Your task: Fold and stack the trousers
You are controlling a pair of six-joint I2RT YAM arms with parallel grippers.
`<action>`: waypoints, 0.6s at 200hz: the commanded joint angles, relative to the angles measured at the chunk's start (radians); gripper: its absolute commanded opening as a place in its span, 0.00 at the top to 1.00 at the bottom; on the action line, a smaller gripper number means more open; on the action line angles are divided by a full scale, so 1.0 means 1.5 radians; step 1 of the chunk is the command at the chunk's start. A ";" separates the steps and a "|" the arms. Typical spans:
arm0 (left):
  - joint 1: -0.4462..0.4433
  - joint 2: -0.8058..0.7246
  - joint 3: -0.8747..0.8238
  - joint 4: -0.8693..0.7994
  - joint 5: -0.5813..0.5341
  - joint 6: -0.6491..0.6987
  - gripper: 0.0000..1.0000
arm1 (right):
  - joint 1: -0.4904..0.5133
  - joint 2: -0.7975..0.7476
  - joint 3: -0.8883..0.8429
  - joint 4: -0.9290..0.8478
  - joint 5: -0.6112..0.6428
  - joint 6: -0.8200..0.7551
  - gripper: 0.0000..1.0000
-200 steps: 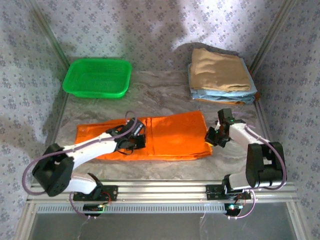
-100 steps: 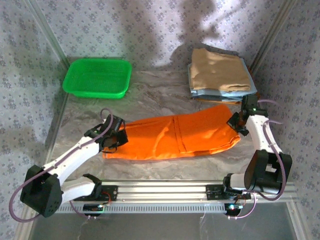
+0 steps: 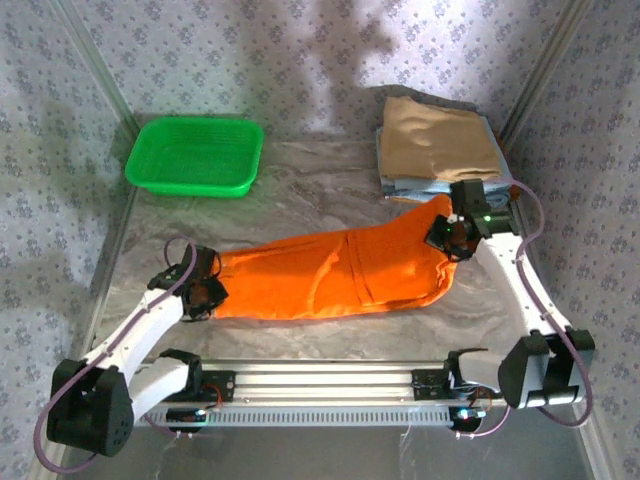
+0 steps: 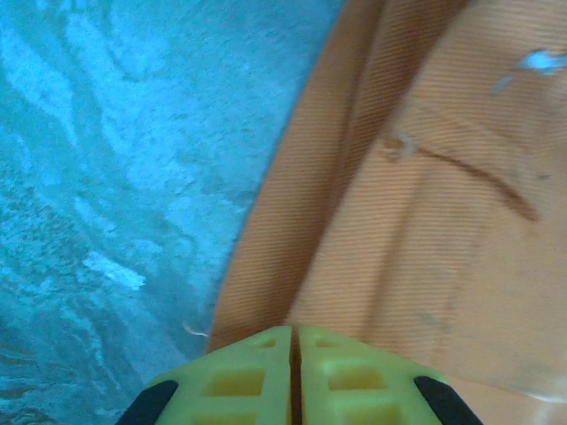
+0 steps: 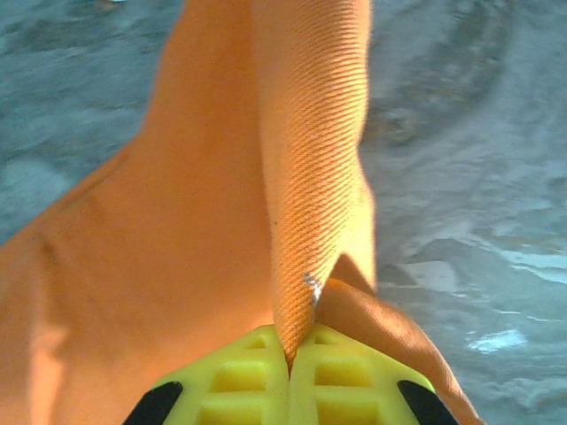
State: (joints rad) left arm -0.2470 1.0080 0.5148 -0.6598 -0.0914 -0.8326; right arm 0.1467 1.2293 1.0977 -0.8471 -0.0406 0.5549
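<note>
at the near edge runs a ribbed aluminium rail (image 3: 330, 385) carrying both arm bases, white shells with black joints. beyond it, the grey marbled table (image 3: 300, 180) has a mottled, matte skin.

the left gripper (image 3: 200, 290) sits low on the table's left side. in the left wrist view its yellow waffle-moulded fingers (image 4: 239, 376) are pressed together with a hairline dark slit between them, and the orange hem runs straight into that seam, so it appears pinched on the cloth's edge.

the trousers (image 3: 340, 275) lie as a long, soft orange band across the near-middle of the table, drawn out between the two grippers, narrow at the left end and broader toward the right. the fabric is a fine diagonal twill with a stitched seam and shallow creases.

the right gripper (image 3: 447, 238) is at the band's far-right end, where the cloth rises in a peak. in the right wrist view its yellow pads are clamped on a folded ridge of the orange twill.

just behind sits a stack of folded garments, tan (image 3: 440, 135) on top of light blue (image 3: 400, 186). at far left is a green basket (image 3: 195, 155), rectangular plastic mesh with rounded corners. patterned cloth walls (image 3: 250, 60) close the back.
</note>
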 commanded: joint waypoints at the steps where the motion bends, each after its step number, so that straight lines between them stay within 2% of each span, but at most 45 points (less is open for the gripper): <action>1: 0.014 0.000 -0.024 0.009 0.011 -0.011 0.90 | 0.098 -0.013 0.054 -0.019 0.004 0.044 1.00; 29: 0.015 0.021 -0.031 0.039 0.043 0.005 0.96 | 0.241 0.007 0.111 0.012 0.020 0.124 1.00; 70: 0.014 0.046 -0.041 0.077 0.075 0.021 1.00 | 0.426 0.107 0.226 0.062 0.059 0.194 1.00; 95: 0.014 0.042 -0.048 0.090 0.088 0.022 1.00 | 0.502 0.197 0.312 0.092 0.067 0.221 1.00; 120: 0.014 0.033 -0.053 0.091 0.090 0.028 1.00 | 0.542 0.275 0.371 0.129 0.070 0.256 1.00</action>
State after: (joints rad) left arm -0.2287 1.0695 0.4503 -0.5446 -0.0006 -0.8089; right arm 0.9146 1.5665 1.5623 -0.7483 0.0402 0.8543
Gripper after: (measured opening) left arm 0.062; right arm 0.065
